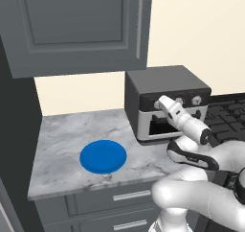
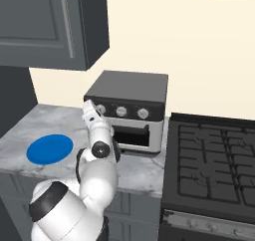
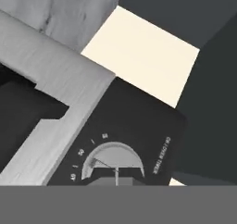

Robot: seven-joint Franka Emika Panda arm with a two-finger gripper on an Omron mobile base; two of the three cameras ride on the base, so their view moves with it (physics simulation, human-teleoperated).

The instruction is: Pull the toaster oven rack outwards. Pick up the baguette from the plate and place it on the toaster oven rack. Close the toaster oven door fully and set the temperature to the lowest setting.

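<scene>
**Hand clamped at the left knob, temperature step in play**

Closest to me, my arm rises from the base and reaches forward over the marble tabletop [image 1: 62,140]. Off to the arm's left, near the front edge, sits the blue plate [image 1: 103,156], bare on top, no baguette on it that I can see.

Moving out along the arm, my hand [image 1: 163,102] is up against the front of the toaster oven [image 1: 165,85], right at the left end of the knob row. I read the fingers as pinched fully together. In the hand view the leftmost knob [image 3: 112,160] sits dead ahead at the bottom edge, its dial marks fanning above it, so I judge the grip is on that knob, though the fingertips themselves are hidden from me.

The other two knobs [image 2: 121,111] run off to the right of my hand, well clear of it. Below the row, the toaster oven door [image 2: 130,135] looks upright and closed; its dark window gives me no view of the rack or the bread inside.

So the move ahead turns on one thing: the knob lies straight in front of the hand, its axis pointing out of the oven face along my wrist. A roll of the wrist should do it.

Beyond, to the right, the black stovetop [image 2: 214,155].
</scene>
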